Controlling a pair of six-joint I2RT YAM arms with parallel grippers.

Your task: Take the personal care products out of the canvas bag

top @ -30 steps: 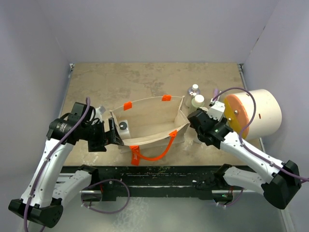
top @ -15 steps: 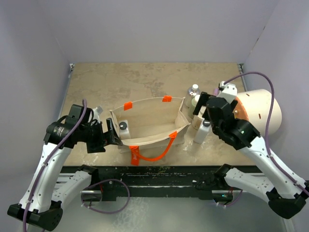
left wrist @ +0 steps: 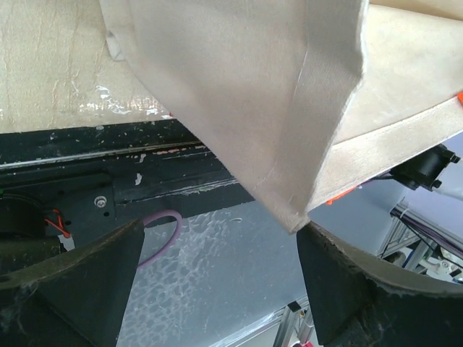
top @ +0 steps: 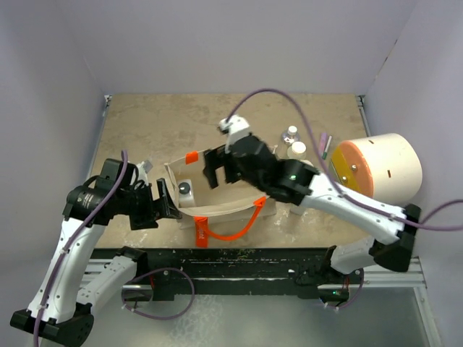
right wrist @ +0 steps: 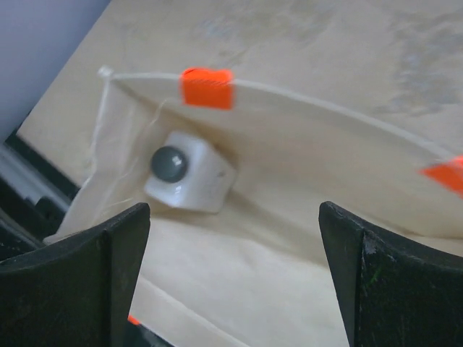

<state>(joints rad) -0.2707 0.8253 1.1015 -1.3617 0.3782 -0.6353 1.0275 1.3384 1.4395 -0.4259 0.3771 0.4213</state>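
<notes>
The canvas bag [top: 231, 189] with orange handles lies open-topped mid-table. One white bottle with a dark grey cap [top: 186, 189] stands inside at its left end; it also shows in the right wrist view [right wrist: 189, 173]. My right gripper [top: 217, 170] is open and empty, hovering over the bag's opening [right wrist: 289, 238] to the right of that bottle. My left gripper [top: 168, 202] is open at the bag's left end, with the bag's lower corner [left wrist: 296, 217] touching or nearly touching its right finger. A clear bottle with a white cap [top: 291, 134] and a beige one [top: 296, 150] stand outside the bag.
The big cream cylinder with an orange face [top: 376, 168] lies at the right. A thin pink-purple item [top: 325, 144] lies beside it. My right arm crosses over the bag's right end and hides the table there. The table's near edge and black rail [left wrist: 108, 181] lie just below the bag.
My right arm has swung left from the bottles beside the bag's right end to over the bag's opening. The left arm has hardly moved.
</notes>
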